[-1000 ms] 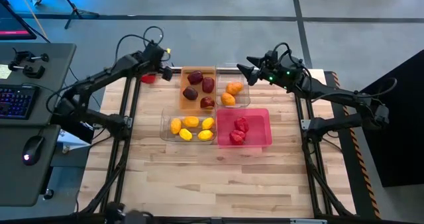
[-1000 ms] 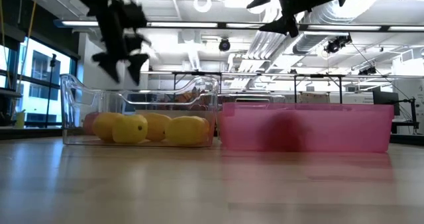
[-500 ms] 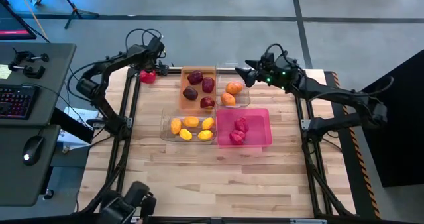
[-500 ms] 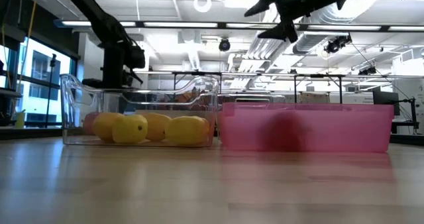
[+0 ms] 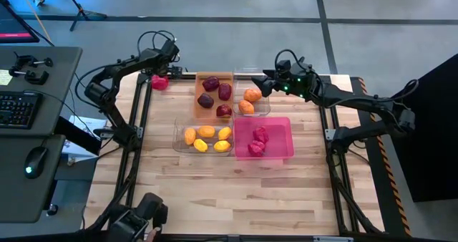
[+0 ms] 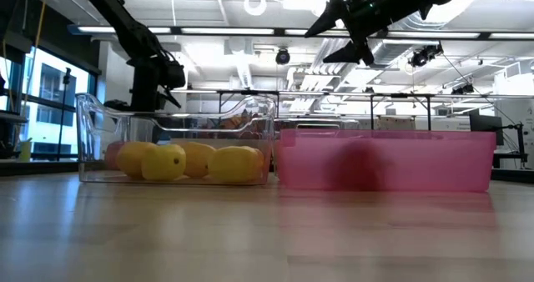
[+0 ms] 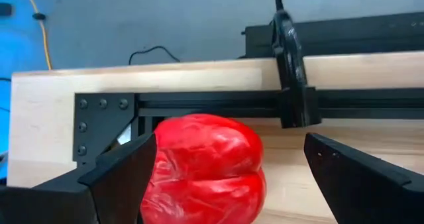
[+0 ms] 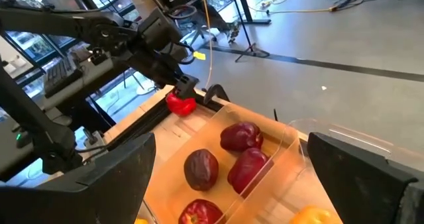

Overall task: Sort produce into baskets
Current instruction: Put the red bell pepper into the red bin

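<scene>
A bright red pepper (image 7: 209, 168) lies on the wood at the table's far left corner (image 5: 159, 82), beside a black frame rail. My left gripper (image 7: 230, 139) is open and low over it (image 5: 165, 76), one finger on either side. My right gripper (image 5: 265, 84) is open and empty in the air above the clear bin of orange produce (image 5: 251, 101). Maroon produce lies in the orange bin (image 5: 214, 95), yellow produce in the nearer clear bin (image 5: 204, 137), and red produce in the pink bin (image 5: 263, 139). My left gripper has one finger (image 7: 126, 174) right beside the red pepper's side (image 7: 159, 164); I cannot tell whether it touches. The other finger stands well clear of it. The pepper rests on the table.
The four bins stand together at the table's far middle. Black frame rails (image 5: 139, 120) run along the left and right sides. Bare wood lies between the bins and the near edge. A desk with a keyboard (image 5: 18, 109) stands to the left of the table.
My left gripper has gone down and toward the table's far left corner, to the red pepper, and now stays there. My right gripper has sunk a little over the bin of orange produce.
</scene>
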Controlling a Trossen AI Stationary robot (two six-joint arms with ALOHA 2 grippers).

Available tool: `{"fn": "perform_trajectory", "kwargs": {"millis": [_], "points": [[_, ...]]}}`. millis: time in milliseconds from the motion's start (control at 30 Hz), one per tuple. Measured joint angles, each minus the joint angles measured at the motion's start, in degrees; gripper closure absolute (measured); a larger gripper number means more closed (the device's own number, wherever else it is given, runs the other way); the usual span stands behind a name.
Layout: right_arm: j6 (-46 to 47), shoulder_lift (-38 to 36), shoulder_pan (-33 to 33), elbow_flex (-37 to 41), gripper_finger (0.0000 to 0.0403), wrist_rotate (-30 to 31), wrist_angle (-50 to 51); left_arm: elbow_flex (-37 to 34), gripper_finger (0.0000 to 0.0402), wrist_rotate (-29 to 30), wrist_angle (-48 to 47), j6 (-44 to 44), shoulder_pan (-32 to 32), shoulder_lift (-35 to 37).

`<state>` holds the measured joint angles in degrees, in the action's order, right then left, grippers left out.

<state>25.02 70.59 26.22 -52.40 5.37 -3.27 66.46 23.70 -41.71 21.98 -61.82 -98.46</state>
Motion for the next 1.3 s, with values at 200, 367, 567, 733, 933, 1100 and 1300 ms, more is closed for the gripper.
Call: {"fn": "perform_trajectory", "kwargs": {"millis": [200, 367, 567, 733, 933, 1100, 1300], "points": [[-0.9, 0.0, 0.0, 0.0, 0.002, -0.1, 1.0, 0.0, 0.0032, 2.8, 0.1, 4.0, 0.2, -2.4], [-0.9, 0.0, 0.0, 0.0, 0.002, -0.4, 1.7, 0.0, 0.0032, 6.0, 1.8, 7.2, 0.4, -3.8], [-0.9, 0.0, 0.0, 0.0, 0.002, -1.3, 2.2, 0.0, 0.0032, 5.3, -0.9, 7.2, 0.7, -5.5], [-1.0, 0.0, 0.0, 0.0, 0.002, -1.3, 3.0, 0.0, 0.0032, 1.3, -1.9, 7.3, 0.9, -5.8], [-1.1, 0.0, 0.0, 0.0, 0.002, -1.3, 4.3, 1.1, 0.0032, -2.6, -4.6, 5.1, 2.1, -5.8], [-1.5, 0.0, 0.0, 0.0, 0.002, -1.3, 4.4, 1.1, 0.0032, -6.1, -8.5, 3.0, 3.5, -5.8], [-1.5, 0.0, 0.0, 0.0, 0.002, -1.3, 4.4, 1.1, 0.0032, -6.1, -12.7, -1.6, 6.3, -5.8]]}}
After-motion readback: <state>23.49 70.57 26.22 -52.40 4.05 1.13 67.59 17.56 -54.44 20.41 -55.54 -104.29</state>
